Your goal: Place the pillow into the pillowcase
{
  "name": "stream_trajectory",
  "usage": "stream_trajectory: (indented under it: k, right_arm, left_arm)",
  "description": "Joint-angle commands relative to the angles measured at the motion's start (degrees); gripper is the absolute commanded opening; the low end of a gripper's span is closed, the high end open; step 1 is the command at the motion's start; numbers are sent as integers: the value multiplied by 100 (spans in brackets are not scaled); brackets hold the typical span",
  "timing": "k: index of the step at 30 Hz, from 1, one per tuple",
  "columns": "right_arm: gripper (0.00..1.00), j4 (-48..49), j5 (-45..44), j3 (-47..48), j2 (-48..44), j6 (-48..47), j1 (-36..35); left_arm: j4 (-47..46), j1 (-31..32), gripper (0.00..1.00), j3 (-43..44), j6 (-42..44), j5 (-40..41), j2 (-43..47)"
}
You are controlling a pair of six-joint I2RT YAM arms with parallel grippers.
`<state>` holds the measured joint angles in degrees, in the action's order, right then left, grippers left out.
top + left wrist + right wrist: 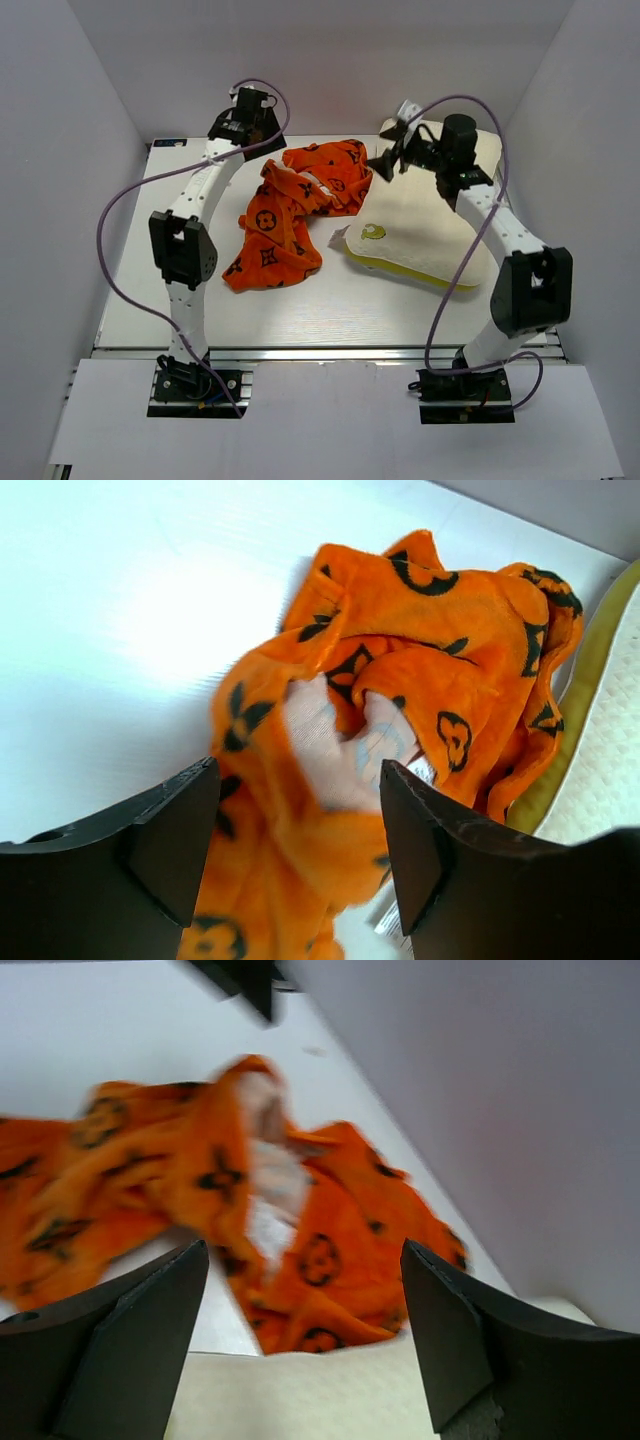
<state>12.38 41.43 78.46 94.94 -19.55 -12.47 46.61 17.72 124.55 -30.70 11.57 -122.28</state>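
Nearest, the left arm (183, 250) and the right arm (528, 285) rise from the near edge of the white counter (330, 310), one on either side of the pillowcase (290, 215). The pillowcase, orange with a black emblem print, lies crumpled on the counter in two lobes, a larger near one and a smaller far one. Pale lining shows at a fold between them. The pillow (430, 235), cream with a yellow border and a small green-yellow mark (372, 232), lies flat just to the right of the pillowcase and wholly outside it. Its yellow edge meets the orange cloth beside the far lobe. Farther back, the right fingers (470, 1340) hang over the pillow's far left corner, just right of the pillowcase's far lobe. They are spread wide and grasp nothing. Farthest, the left fingers (170, 840) sit at the far left of the pillowcase, likewise spread and empty, with the pale fold framed between them. They do not touch the cloth.
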Motion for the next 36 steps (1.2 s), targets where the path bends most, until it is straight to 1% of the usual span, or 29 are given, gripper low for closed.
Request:
stream_trajectory:
  k: [1,2,3,4,5,6,8,9,10,11,13,15,16,20,22,29,30,32,36]
  right_arm:
    - [82,-1018,1246,-655,-281,-1409,-667]
    - [81,-1018,1079,-769,-309,-1428,-791]
    - [80,-1018,756,-866,-300,-1394,-914]
    - [78,-1045,639,-850,-204,-1272,-1089]
    - [76,-1088,508,-797,-117,-1183,-1152]
    - [72,-1167,237,-701,-20,-1113,-1222]
    - [65,-1536,-63,-306,349,-938,-1345]
    - [62,-1676,-265,-157,481,-928,-1372]
    - [56,-1913,-389,97,717,-928,-1416]
    - [55,-2002,-547,213,841,-971,-1451]
    - [55,-2230,-881,433,1157,-1190,-1556]
    - [55,-2363,-1232,697,1351,-1375,-1636]
    - [57,-2424,-1295,793,1570,-1463,-1679]
    - [57,-2837,-1576,1469,2247,-1648,-1759]
    - [56,-3083,-1699,1848,2580,-1710,-1768]
    - [54,-3391,-1936,2288,3118,-1842,-1785]
    - [55,-3400,-2059,2314,3180,-1842,-1777]
    - [56,-3392,-2103,2297,3233,-1842,-1785]
    - [64,-3321,-2350,2332,3382,-1842,-1785]
  left_arm:
    - [304,-31,75,-298,423,328,1310]
    - [348,-31,75,-813,424,293,1756]
    - [401,-23,72,-1175,398,197,2030]
    - [358,-22,70,-1596,337,40,2320]
    - [227,47,68,-2549,284,-258,2627]
    - [130,109,65,-3037,223,-330,3257]
    - [7,381,63,-3952,-49,-410,3849]
    - [-72,478,63,-4722,-146,-436,4313]
    - [-99,653,64,-5060,-391,-445,4500]
    - [-126,715,65,-5368,-524,-463,4650]
    - [-231,899,68,-6052,-874,-489,4975]
    - [-407,953,70,-6398,-1025,-489,5082]
    - [-451,979,72,-6643,-1113,-481,5100]
    - [-845,979,75,-6961,-1193,-489,4890]
    - [-995,971,75,-6945,-1175,-516,4740]
    - [-1250,971,78,-6163,-1079,-393,3897]
    - [-1294,971,79,-5945,-1053,-436,3635]
    - [-1347,971,79,-5899,-1044,-532,3554]
    - [-1418,971,79,-5723,-1026,-674,3088]
